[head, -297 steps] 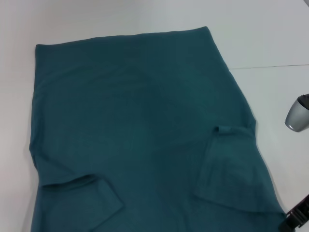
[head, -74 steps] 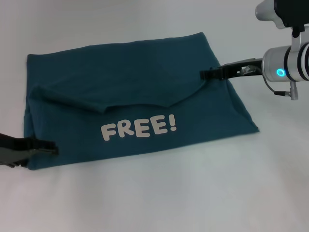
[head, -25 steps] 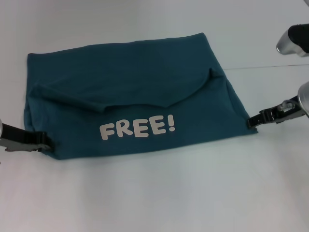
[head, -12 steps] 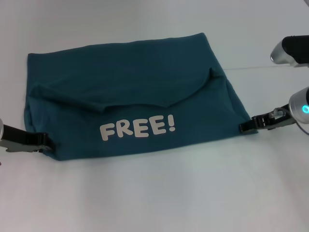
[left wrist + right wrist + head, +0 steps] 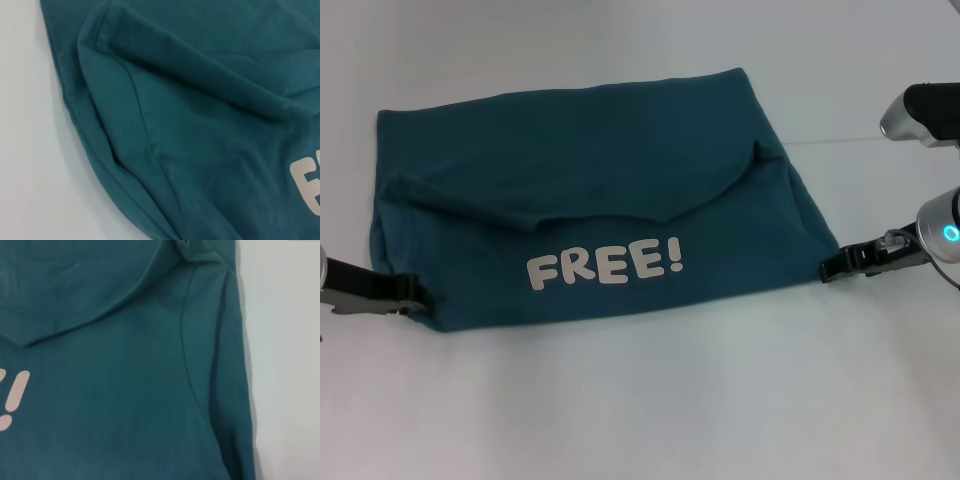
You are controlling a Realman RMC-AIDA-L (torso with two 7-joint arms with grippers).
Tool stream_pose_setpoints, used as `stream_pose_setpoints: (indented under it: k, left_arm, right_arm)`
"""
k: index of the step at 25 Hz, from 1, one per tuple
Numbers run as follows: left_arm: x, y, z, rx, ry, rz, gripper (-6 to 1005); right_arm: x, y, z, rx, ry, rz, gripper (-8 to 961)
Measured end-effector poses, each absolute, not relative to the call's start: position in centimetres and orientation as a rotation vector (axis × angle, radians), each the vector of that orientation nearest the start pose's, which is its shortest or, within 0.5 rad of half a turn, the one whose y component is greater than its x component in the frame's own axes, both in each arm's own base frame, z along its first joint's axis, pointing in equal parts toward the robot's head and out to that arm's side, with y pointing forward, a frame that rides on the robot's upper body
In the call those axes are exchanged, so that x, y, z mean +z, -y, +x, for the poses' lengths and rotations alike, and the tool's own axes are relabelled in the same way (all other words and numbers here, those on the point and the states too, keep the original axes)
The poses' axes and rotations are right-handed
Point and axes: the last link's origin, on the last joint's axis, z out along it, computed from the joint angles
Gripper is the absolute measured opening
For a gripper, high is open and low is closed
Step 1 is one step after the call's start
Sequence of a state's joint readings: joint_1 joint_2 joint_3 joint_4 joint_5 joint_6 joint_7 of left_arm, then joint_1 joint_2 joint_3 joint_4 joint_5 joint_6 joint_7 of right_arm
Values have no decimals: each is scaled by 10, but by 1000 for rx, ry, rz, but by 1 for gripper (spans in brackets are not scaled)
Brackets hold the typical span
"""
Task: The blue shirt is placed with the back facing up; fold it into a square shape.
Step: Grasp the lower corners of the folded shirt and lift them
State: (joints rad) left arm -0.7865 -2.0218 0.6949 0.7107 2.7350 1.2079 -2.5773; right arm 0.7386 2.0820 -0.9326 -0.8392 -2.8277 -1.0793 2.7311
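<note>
Blue shirt [image 5: 590, 190] between both pincers

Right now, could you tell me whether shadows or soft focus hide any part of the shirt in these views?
Head view: even light, the blue shirt and its white lettering sharp, thin shadows under the left claw and right claw. Left wrist view: folds mostly clear, softer toward the near hem. Right wrist view: seams readable, slightly soft; no glare anywhere.

Bright even overhead light, soft faint shadows, no glare
</note>
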Motion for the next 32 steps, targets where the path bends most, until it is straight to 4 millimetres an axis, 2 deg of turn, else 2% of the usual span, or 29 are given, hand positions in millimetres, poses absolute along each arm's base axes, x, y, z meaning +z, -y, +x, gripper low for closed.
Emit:
stream_pose_setpoints:
  k: [5, 17, 25, 32]
  left_arm:
    - [30, -411, -285, 64, 1616, -2057, 167]
    - [30, -412, -284, 64, 1614, -2060, 168]
    - [30, -410, -286, 66, 1621, -2058, 168]
    - [29, -409, -287, 67, 1622, -2057, 167]
  right_arm:
    - [17, -421, 273, -186, -1410, -1985, 680]
    - [5, -424, 267, -195, -1415, -2012, 681]
    - [10, -425, 262, -194, -1406, -2006, 682]
    - [12, -424, 267, -233, -1404, -1978, 683]
